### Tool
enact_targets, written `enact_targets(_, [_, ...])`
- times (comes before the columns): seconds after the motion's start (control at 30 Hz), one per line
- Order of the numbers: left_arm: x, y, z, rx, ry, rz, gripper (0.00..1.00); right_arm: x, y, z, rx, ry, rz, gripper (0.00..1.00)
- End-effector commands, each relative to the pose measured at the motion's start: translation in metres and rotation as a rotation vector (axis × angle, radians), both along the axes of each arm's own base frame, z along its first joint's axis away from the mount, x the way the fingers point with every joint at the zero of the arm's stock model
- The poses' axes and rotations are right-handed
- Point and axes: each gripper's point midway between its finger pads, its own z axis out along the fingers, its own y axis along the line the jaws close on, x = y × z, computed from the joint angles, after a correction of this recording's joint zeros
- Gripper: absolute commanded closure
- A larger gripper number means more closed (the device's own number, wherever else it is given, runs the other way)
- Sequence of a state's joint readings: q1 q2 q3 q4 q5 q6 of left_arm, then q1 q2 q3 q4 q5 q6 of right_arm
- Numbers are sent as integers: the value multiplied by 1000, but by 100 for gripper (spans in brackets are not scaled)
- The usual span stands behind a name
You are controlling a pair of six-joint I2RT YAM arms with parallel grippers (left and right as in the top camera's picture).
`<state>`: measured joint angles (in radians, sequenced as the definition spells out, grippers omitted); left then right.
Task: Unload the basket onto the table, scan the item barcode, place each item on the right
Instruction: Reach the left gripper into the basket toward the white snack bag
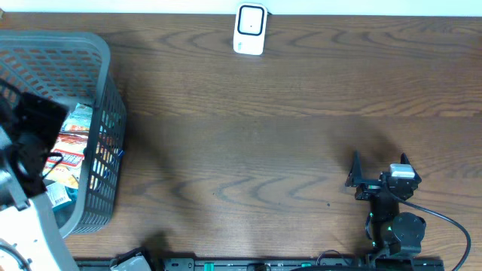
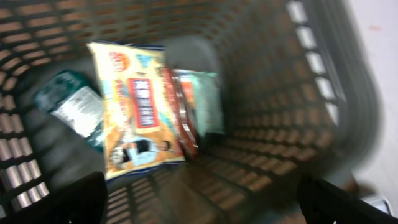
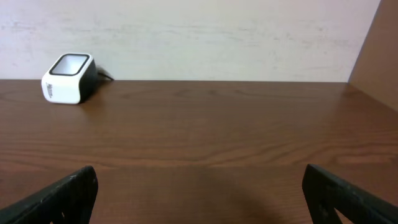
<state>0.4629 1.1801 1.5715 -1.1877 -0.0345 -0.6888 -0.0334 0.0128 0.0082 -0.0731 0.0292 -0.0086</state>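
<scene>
Jaws on the left gripper (image 2: 200,202) stand wide apart with nothing between them. Its two dark fingertips show only at the bottom corners of the blurred left wrist view. That gripper hangs over the open top of a grey plastic mesh basket (image 1: 104,83), which stands at the left end of the wooden tabletop (image 1: 263,143).

Several packets lie inside the basket, none of them touched by the gripper. The largest is a yellow-and-orange snack packet (image 2: 138,109) with a red and blue printed panel, lying flat across the middle of the basket floor. Just to its left is a teal packet (image 2: 65,102) with a white label. To its right a dark red packet (image 2: 186,127) and a pale green packet (image 2: 208,102) overlap, though the blur hides which lies on top. The print is too smeared to pick out a barcode.

Jaws on the right gripper (image 3: 202,196) are also fully spread and empty, with the fingertips at the lower corners of the right wrist view. Seen from overhead, this gripper sits low over the near right part of the tabletop, well apart from the basket. It faces the far edge, where a white barcode scanner (image 1: 250,30) with a dark window stands close to the pale wall, left of centre in the wrist view.
</scene>
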Motion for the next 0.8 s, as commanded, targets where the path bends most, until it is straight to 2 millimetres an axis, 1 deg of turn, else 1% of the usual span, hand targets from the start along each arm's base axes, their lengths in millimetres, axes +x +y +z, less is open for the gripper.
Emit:
enact_targets(0.0, [-9,24,-11,-25,44,115,2,0,3,0,-7,0,12,1])
enact_targets(0.1, [-13,33,-29,-53,94,149,2,0,3,0,-7,0,12,1])
enact_targets(0.2, [-13,38,-48,-80,141,162,2,0,3,0,-7,0,12,1])
enact_targets(0.5, [-2,46,-102,-109,192,167,2,0,3,0,-7,0,12,1])
enact_targets(0.53, [-3,48,-117,-115,212,181,2,0,3,0,-7,0,12,1])
enact_targets(0.67, [-10,53,-143,-147,251,226,2,0,3,0,-7,0,12,1])
enact_targets(0.73, [-16,59,-160,-175,288,257,2,0,3,0,-7,0,12,1])
enact_targets(0.77, [-18,61,-165,-185,303,266,2,0,3,0,-7,0,12,1])
